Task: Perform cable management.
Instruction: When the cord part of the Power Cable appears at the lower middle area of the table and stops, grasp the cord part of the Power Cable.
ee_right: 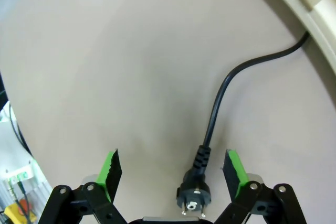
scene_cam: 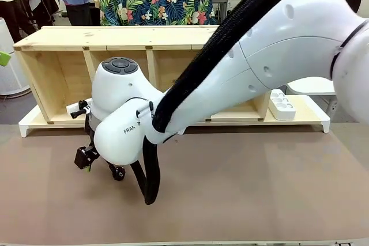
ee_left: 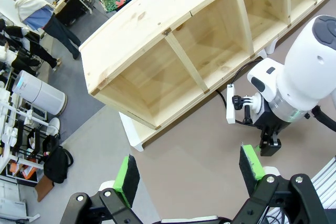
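brown table [ee_right: 105, 51]: right claw [ee_right: 171, 163] gapes wide astride the cable [ee_right: 219, 95]; left claw [ee_left: 189, 158] wide too.

The right arm [scene_cam: 277, 56] hangs low over the table [scene_cam: 259, 194]; apparently a power strip [scene_cam: 282, 106] behind.

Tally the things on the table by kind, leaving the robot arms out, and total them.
cable: 1
power strip: 1
wooden shelf: 1
Total: 3
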Robot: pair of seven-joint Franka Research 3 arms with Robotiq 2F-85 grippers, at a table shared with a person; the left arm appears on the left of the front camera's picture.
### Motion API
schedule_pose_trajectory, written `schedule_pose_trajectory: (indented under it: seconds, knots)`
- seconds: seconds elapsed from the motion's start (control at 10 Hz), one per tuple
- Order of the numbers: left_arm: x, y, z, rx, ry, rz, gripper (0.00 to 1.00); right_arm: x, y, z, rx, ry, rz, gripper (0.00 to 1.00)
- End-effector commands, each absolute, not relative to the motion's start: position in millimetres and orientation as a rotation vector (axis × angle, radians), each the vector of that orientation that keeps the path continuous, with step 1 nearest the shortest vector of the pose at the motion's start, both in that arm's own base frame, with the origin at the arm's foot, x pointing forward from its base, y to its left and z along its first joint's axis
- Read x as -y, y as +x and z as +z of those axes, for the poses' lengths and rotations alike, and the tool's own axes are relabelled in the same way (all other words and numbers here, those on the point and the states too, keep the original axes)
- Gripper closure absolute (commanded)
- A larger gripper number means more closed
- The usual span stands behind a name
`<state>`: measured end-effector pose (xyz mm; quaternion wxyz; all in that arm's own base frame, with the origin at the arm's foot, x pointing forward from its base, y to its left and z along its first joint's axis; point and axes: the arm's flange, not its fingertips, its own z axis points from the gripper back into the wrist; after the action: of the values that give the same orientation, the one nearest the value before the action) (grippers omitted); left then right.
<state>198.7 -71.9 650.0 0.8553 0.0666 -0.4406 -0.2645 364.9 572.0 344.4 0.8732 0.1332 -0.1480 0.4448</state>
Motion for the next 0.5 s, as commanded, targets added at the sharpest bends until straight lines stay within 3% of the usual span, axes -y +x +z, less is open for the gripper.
schedule_pose_trajectory:
  seconds: [0.0,0.4]
  knots:
    - [72,199,650,0.928,0.140,-0.555,0.00,-577,370,347,0.249,0.285,0.937,0.00]
    - [72,199,650,0.928,0.140,-0.555,0.00,-595,390,307,0.129,0.271,0.959,0.00]
